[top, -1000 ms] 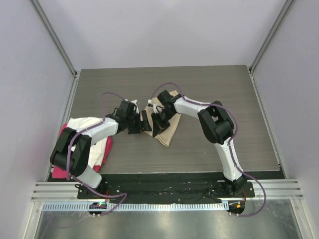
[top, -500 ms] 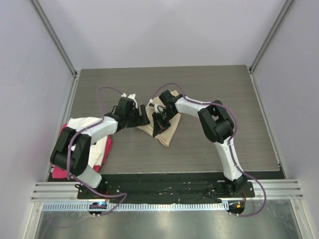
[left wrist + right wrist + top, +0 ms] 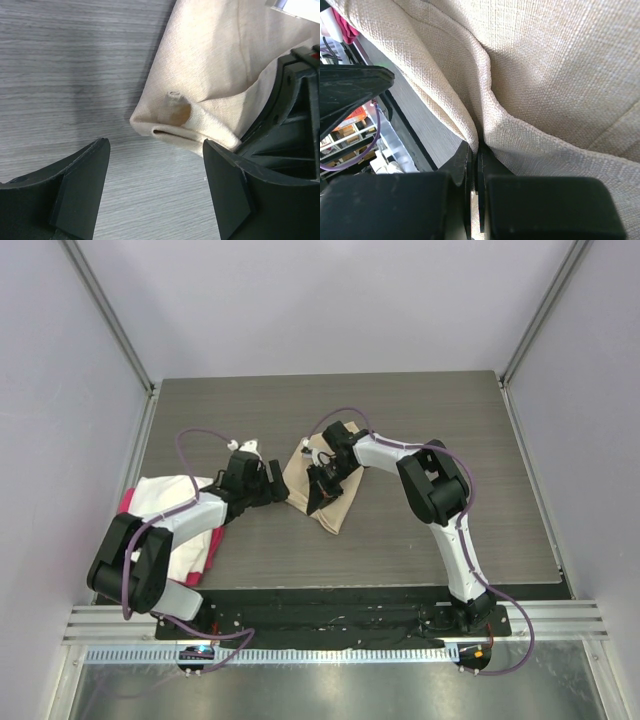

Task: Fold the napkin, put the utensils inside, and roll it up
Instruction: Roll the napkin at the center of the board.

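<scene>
The beige napkin (image 3: 336, 502) lies crumpled and partly folded at the table's middle. It also shows in the left wrist view (image 3: 215, 70), with a rolled edge facing my left gripper. My right gripper (image 3: 318, 486) is shut on a fold of the napkin (image 3: 560, 75); its jaws pinch the cloth (image 3: 479, 150). My left gripper (image 3: 277, 485) is open and empty, just left of the napkin and apart from it, with bare table between its fingers (image 3: 155, 146). The spoon is out of view.
A white cloth (image 3: 165, 492) lies over a pink-red cloth (image 3: 124, 508) at the table's left edge, under the left arm. Side walls stand left and right of the table. The right gripper's black body (image 3: 290, 125) sits close by the left gripper.
My left gripper has drawn back to the left, away from the napkin, and now sits open beside it. The right gripper has held still on the cloth.
</scene>
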Tool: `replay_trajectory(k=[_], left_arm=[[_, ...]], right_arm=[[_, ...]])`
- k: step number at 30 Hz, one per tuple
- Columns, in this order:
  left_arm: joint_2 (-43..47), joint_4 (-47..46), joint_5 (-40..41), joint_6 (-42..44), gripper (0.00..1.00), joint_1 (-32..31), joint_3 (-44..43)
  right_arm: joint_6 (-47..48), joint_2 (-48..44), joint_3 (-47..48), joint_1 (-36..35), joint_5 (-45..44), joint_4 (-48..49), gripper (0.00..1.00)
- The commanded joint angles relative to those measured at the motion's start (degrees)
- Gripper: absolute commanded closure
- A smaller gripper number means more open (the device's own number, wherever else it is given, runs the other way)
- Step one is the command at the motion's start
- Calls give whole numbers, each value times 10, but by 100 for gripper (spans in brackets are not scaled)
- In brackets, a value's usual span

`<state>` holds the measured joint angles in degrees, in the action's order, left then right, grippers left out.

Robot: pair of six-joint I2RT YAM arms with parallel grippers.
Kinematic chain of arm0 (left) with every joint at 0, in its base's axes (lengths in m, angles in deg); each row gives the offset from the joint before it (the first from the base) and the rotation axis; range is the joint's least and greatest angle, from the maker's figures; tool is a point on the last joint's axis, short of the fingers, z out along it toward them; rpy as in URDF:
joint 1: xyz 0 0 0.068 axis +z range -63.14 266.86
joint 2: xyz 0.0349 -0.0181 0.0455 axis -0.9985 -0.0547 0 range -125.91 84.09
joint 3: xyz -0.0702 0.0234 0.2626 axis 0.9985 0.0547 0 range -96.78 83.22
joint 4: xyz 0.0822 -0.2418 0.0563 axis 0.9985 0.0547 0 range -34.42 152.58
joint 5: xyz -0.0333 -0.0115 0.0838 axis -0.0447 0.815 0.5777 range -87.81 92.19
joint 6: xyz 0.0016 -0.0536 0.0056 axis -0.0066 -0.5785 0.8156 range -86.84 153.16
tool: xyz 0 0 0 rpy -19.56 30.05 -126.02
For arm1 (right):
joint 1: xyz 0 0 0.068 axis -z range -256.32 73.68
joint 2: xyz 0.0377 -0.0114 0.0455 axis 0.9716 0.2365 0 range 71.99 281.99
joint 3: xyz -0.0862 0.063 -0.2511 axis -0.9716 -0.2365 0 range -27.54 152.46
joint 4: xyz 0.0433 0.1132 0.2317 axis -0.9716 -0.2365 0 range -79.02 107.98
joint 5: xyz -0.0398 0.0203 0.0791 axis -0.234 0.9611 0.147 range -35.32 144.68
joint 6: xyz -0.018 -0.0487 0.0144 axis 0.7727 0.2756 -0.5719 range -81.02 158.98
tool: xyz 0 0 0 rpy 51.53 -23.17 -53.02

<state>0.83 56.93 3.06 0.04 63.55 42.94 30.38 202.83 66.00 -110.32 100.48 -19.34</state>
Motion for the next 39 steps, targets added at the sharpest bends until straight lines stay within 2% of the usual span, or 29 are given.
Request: replay_trajectory(k=[1,7,18,30,36,39], left_arm=[[13,-91,5,-23,20,11,10],[6,-171,-52,-81,19,48,45],[-45,-220,-98,-121,20,64,50],[-73,-214,-108,-135,41,70,49],[-85,-186,-108,-133,57,70,32],[-90,-144,-106,-128,65,71,13]], right_arm=[[15,36,-21,2,-75,-22,99],[14,38,-24,1,-76,-22,99],[14,44,-24,1,-78,-22,99],[12,49,-20,1,-78,-22,99],[10,47,-21,1,-82,-22,99],[10,41,-20,1,-88,-22,99]])
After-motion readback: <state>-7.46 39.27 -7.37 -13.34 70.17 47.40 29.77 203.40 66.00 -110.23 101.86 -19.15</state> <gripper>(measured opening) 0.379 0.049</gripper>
